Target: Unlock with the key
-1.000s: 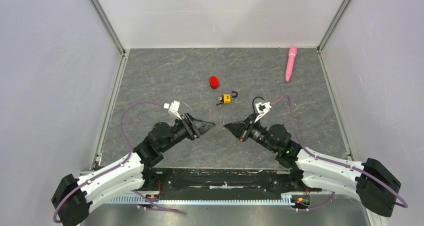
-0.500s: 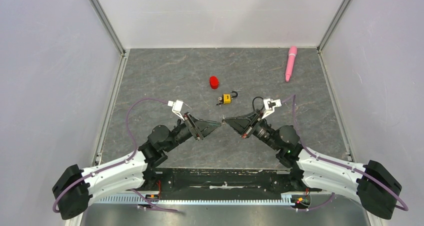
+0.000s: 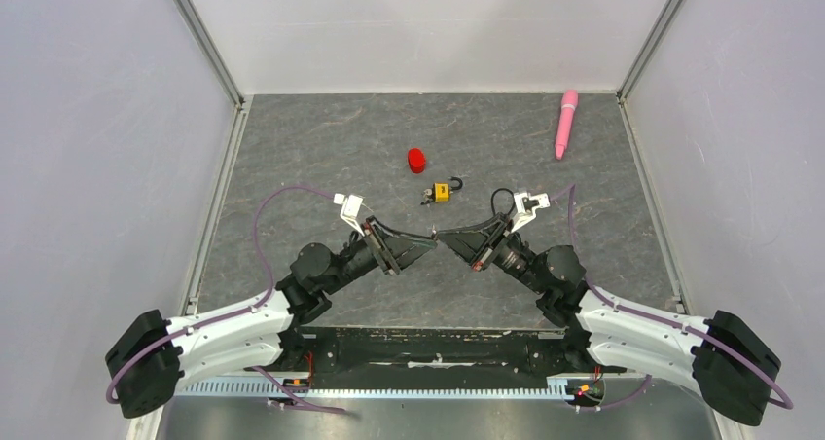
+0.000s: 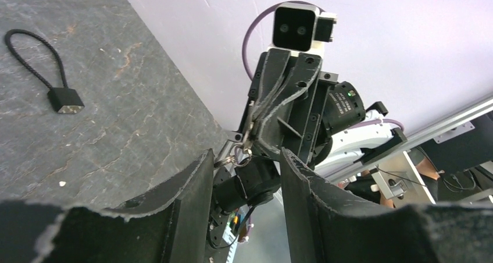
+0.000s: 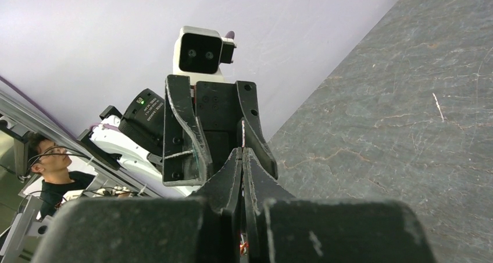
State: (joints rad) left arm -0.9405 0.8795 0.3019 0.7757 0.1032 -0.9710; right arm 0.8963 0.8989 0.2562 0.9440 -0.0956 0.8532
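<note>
Over the middle of the grey table the two grippers meet tip to tip. The right gripper has its fingers pressed together on the key, whose silvery head and small ring stick out past the tips. The left gripper faces it with fingers spread, one on each side of the key; I cannot tell whether they touch it. The yellow padlock lies just beyond them, near a red cap and a black cord.
</note>
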